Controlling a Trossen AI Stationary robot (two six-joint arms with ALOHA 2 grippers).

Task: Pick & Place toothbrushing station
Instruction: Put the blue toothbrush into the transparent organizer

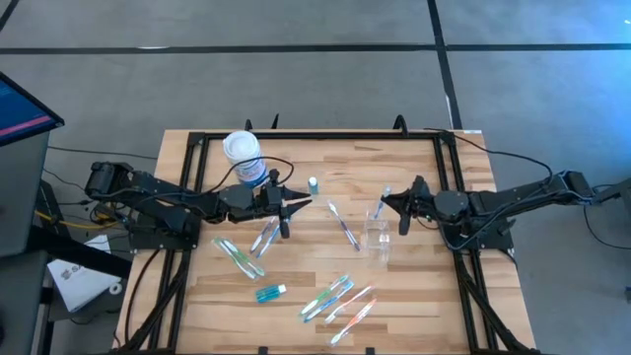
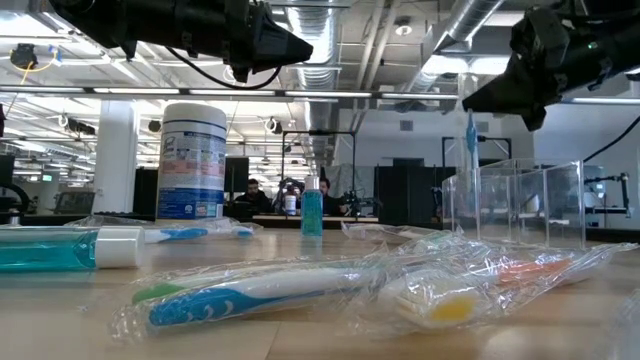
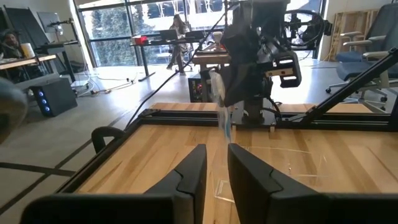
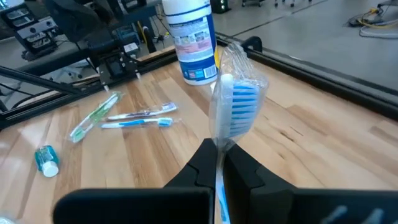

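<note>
Toothbrushes mostly lie loose on the desk (image 1: pixel 414 296); the station is barely started.
Left hand (image 1: pixel 287 209), fingers a narrow gap apart and holding nothing, hovers over wrapped toothbrushes (image 1: pixel 262 238); more toothbrushes (image 1: pixel 340 299) and teal tubes (image 1: pixel 270 292) wait; right hand (image 1: pixel 402 219) pinches a blue toothbrush (image 4: pixel 236 109) just beside the seemingly empty clear cup (image 1: pixel 378 238).

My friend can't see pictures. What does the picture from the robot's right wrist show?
The right gripper is shut on a wrapped blue toothbrush, bristles pointing up. Behind it on the wooden table lie three more wrapped toothbrushes, a small teal tube and a white canister.
</note>
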